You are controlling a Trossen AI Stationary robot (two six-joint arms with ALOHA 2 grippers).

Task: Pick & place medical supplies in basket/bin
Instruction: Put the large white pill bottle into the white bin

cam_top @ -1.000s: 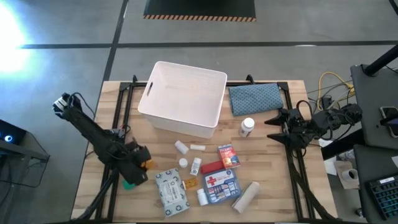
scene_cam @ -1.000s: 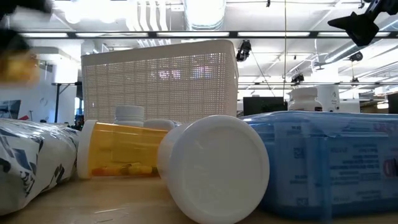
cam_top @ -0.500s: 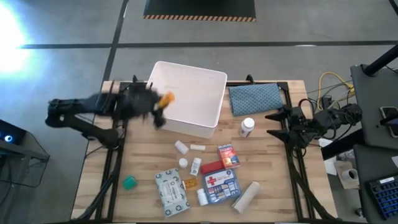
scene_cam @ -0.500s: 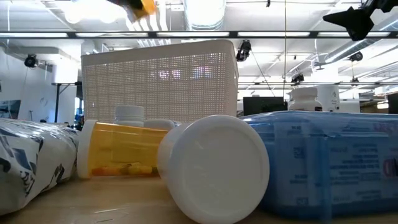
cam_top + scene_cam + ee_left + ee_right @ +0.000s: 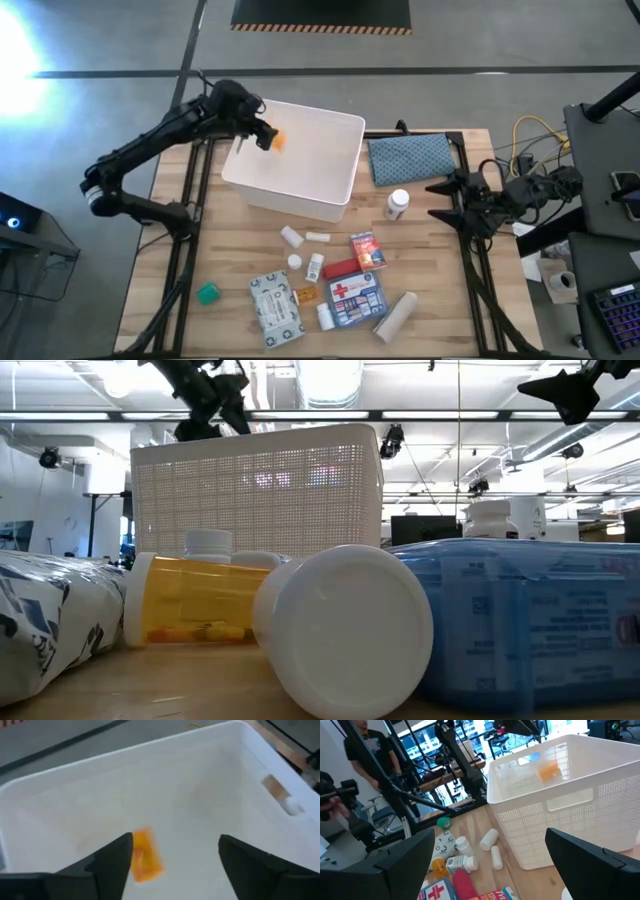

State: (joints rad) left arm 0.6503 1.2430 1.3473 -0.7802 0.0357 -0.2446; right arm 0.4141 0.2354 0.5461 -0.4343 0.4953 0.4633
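White plastic bin at the table's far side, with the left gripper now above its left end; half a second earlier that gripper was only reaching the bin's left rim, and a second earlier it was low on the table near the green cube. The left wrist view shows the fingers spread wide with nothing between them and an orange vial, blurred, against the bin's white floor: judged just released, so one supply is delivered or nearly so. The right gripper waits beside the patterned cloth, its fingers apart. Remaining supplies lie unmoved on the near half of the table: first-aid pouch bearing a red cross, gauze roll, white pill bottle. Other printing is too small to read.
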